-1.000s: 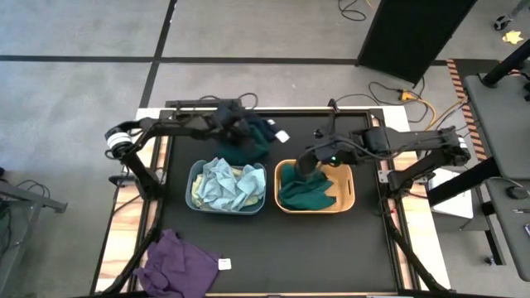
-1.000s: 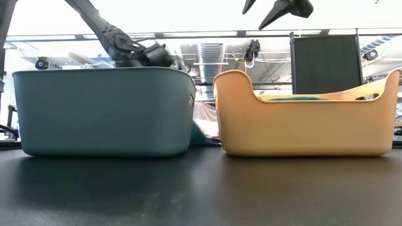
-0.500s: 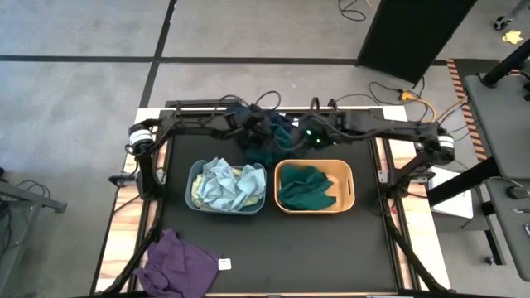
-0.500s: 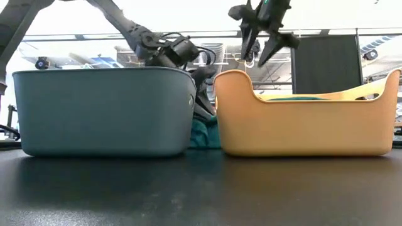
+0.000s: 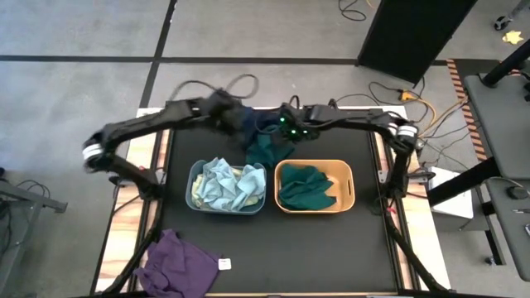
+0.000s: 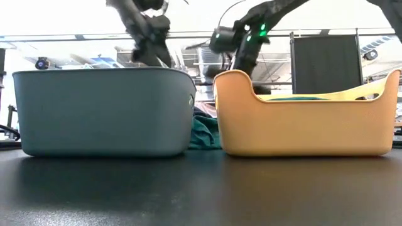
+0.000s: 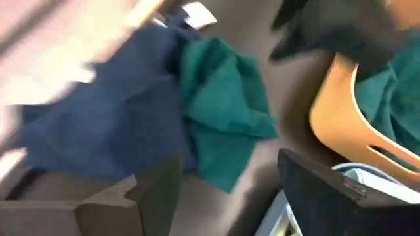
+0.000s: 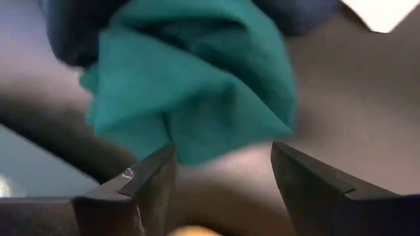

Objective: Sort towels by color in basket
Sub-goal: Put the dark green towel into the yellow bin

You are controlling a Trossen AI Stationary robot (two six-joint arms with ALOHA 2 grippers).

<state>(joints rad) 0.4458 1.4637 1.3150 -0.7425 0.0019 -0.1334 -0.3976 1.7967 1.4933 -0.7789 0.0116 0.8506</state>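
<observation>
Both arms swung to table's (image 5: 373, 248) far edge; right gripper (image 8: 220, 180), jaws wide, over teal towel (image 8: 190, 78); left gripper (image 7: 223, 196), jaws wide, by navy towel (image 7: 111, 118). Blue basket (image 5: 192, 186) holds light towels (image 5: 228, 184), yellow basket (image 5: 348, 186) teal. Left: teal, navy, purple towel (image 5: 178, 263) at near-left corner.

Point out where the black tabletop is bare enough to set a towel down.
Bare black tabletop lies in front of the grey-blue tub and tan tub, right of the purple towel. Crowded: behind the tubs, where the dark teal towel, navy towel and both grippers meet.
</observation>
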